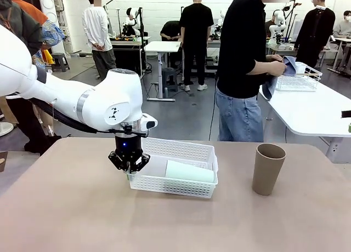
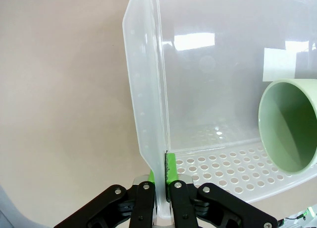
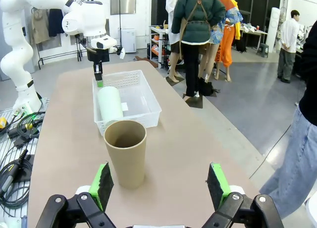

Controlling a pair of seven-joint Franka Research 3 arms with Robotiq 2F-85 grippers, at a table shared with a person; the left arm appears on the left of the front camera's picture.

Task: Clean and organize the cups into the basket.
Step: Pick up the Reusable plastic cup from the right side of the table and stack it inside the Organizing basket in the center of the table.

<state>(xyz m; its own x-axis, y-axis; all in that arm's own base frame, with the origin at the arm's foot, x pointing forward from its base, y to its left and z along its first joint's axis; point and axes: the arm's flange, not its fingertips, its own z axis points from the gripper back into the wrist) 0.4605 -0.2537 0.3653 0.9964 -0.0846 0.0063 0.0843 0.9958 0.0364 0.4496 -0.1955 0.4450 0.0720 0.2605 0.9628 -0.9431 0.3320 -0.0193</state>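
The white basket (image 1: 176,187) lies on the table left of the middle, with a pale mint cup (image 1: 189,171) on its side inside. My left gripper (image 1: 129,167) points down at the basket's left end and is shut on the end wall. In the left wrist view the left gripper (image 2: 162,188) pinches the thin wall of the basket (image 2: 146,89), and the mint cup's mouth (image 2: 290,124) faces the camera. A tan cup (image 1: 268,169) stands upright at the right. My right gripper (image 3: 160,182) is open and held high, well away from the tan cup (image 3: 125,158).
A person stands at the far edge and holds a blue cloth (image 1: 278,72) in both hands. A white wire rack (image 1: 299,80) sits on a white table behind at the right. Bare tabletop lies in front of the basket.
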